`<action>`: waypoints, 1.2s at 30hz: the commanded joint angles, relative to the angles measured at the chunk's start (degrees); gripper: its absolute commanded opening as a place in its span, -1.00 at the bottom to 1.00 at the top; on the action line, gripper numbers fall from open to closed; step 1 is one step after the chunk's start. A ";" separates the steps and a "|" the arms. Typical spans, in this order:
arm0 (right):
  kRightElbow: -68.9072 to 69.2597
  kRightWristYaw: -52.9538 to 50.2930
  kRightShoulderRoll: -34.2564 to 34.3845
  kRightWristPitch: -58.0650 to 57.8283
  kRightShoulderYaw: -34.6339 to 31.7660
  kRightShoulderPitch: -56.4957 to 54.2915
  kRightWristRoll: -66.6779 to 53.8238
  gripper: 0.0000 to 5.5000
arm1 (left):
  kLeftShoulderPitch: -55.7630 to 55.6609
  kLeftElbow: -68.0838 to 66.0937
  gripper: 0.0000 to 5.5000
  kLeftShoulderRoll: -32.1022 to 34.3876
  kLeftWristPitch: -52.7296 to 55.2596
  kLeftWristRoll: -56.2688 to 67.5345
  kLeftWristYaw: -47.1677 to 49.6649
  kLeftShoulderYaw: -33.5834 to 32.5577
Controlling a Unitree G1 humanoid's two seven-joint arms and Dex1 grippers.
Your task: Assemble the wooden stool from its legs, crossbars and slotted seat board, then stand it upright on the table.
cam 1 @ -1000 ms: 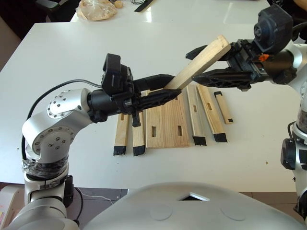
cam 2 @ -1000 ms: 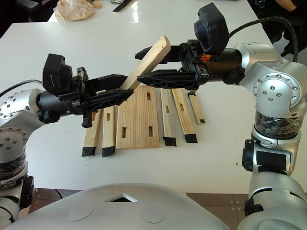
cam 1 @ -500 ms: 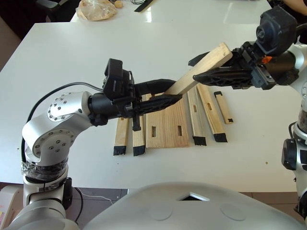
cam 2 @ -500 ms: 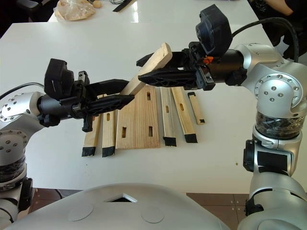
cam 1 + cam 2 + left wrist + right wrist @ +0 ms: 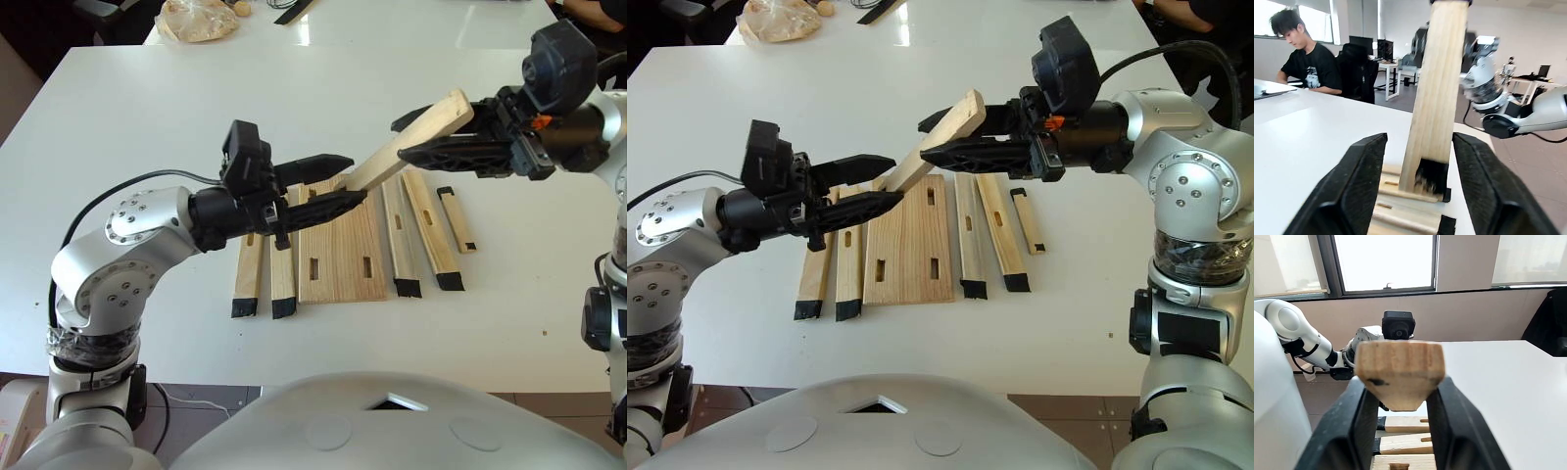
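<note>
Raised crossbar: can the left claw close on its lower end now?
Probably yes: the left claw is open, the raised crossbar sits with its lower end between the fingers, nothing else in the gap.

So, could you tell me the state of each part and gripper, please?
Held crossbar: lifted, tilted.
Right gripper: jaws shut on held crossbar.
Left gripper: jaws open around its lower end.
Seat board: flat on table.
Four legs: lying flat.
Other crossbar: lying flat.

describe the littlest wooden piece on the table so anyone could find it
On the white table, find the wide slotted board. Move toward the robot's right, past two long legs, to the short stick ending the row. It is far shorter than its neighbours.
</note>
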State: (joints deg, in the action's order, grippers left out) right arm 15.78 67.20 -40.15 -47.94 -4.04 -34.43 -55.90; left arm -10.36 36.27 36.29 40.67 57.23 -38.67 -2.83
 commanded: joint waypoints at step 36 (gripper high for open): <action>-33.41 20.02 -8.21 56.15 15.35 5.81 45.82 -0.53 | 8.64 -2.45 0.11 -2.86 -4.72 -10.73 1.13 -0.84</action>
State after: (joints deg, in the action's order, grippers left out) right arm -18.60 86.84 -48.57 8.57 11.10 -29.96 -10.08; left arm -1.48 33.37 33.18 35.68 47.09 -37.56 -4.05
